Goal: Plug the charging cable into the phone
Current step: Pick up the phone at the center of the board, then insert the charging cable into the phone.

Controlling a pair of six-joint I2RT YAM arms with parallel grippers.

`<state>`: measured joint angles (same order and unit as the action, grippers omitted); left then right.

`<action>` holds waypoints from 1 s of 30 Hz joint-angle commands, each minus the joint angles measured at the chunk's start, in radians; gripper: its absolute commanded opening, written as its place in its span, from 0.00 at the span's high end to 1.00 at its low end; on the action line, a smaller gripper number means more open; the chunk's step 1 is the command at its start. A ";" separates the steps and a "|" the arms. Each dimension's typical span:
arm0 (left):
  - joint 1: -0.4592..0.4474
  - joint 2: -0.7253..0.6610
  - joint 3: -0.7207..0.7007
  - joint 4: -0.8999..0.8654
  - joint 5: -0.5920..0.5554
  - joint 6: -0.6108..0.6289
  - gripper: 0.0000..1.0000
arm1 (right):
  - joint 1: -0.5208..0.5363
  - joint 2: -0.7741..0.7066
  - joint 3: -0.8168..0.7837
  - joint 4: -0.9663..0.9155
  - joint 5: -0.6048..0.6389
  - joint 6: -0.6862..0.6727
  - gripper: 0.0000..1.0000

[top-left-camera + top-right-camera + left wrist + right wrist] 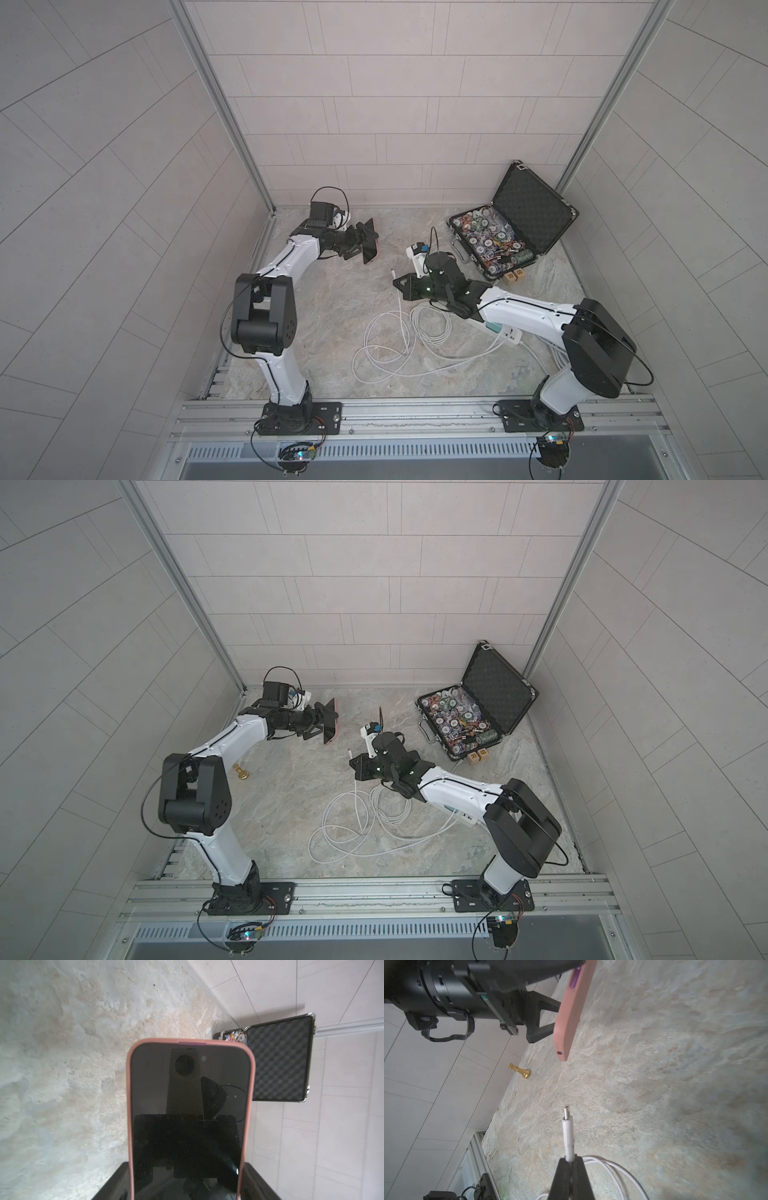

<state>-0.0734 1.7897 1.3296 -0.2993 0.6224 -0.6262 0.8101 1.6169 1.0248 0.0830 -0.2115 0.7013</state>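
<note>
My left gripper [365, 245] is shut on the phone [371, 250], holding it off the table at the back left. The glossy black screen and coral edge fill the left wrist view [190, 1095], with a jaw at each long side. In the right wrist view the phone's coral edge [571, 1012] shows a small port [560, 1052] at its lower end. My right gripper [569, 1161] is shut on the charging cable just behind its white plug [568, 1126]. The plug points toward the phone with a clear gap. The cable's loops [386, 340] lie on the table.
An open black case [528, 212] full of poker chips stands at the back right, with two wooden blocks [515, 276] in front. A white power strip [505, 332] lies under the right arm. A gold chess piece [241, 773] stands by the left wall.
</note>
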 commanded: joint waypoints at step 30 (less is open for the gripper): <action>0.040 -0.207 -0.330 0.465 0.066 -0.295 0.44 | 0.032 0.224 0.275 -0.075 -0.043 0.029 1.00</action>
<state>-0.0193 1.6310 1.0031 0.1196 0.6689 -0.9497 0.8383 1.8366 1.2671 0.0116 -0.2558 0.7265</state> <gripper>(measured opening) 0.754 0.048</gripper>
